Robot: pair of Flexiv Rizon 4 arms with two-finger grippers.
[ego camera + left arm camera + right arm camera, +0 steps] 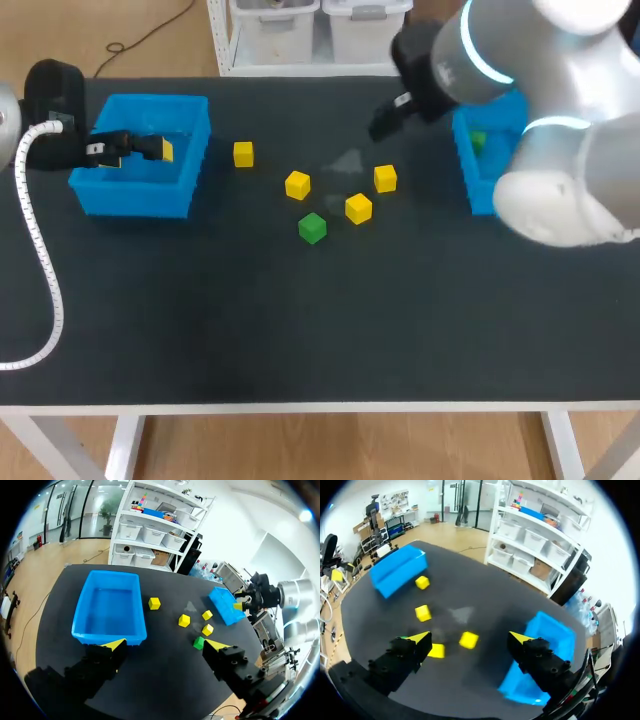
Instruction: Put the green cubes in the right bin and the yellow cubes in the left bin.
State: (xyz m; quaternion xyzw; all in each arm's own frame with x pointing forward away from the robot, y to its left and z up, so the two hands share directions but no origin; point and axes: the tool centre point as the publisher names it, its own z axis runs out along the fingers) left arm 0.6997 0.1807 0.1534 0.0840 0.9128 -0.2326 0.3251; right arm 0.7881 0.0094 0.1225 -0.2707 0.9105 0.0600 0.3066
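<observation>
Four yellow cubes (243,153), (297,184), (385,178), (358,208) and a green cube (312,228) lie on the black table between the bins. A second green cube (478,140) sits inside the right blue bin (480,195). My left gripper (135,147) hovers over the left blue bin (130,200); in its wrist view the left gripper (165,645) is open and empty above the bin's (110,607) near wall. My right gripper (388,118) hangs above the table, left of the right bin. The right gripper (470,639) is open and empty, with a yellow cube (469,641) on the table below.
The table's white front edge (320,408) runs across the foreground. A white cable (40,250) trails from my left arm across the table's left side. Black tabletop (320,320) stretches between the cubes and that front edge.
</observation>
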